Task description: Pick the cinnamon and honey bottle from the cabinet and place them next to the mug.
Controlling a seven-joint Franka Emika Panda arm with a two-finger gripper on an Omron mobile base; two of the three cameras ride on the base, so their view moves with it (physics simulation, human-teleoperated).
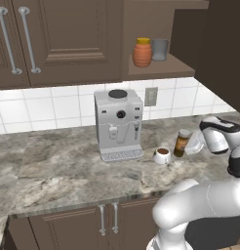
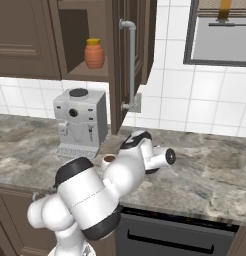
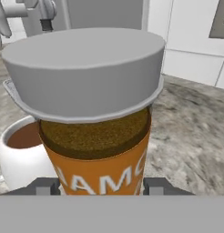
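The cinnamon [image 1: 181, 143] is a slim brown jar with a grey lid. It stands upright low over the counter, just right of the mug [image 1: 162, 155], a white cup of dark liquid. My gripper [image 1: 192, 146] reaches in from the right and is shut on the jar. In the hand view the cinnamon [image 3: 95, 136] sits between my fingertips [image 3: 45, 185], with the mug [image 3: 20, 154] close behind it to the left. The honey bottle [image 1: 142, 52], orange with a yellow lid, stands on the open shelf of the cabinet [image 1: 68, 39]; the right base view shows it too [image 2: 94, 53].
A grey coffee machine [image 1: 118, 124] stands on the marble counter [image 1: 53, 166] left of the mug. A plain grey cup [image 1: 160, 49] sits beside the honey bottle. The cabinet door [image 2: 131, 60] hangs open above the arm. A wall outlet [image 1: 151, 96] is behind.
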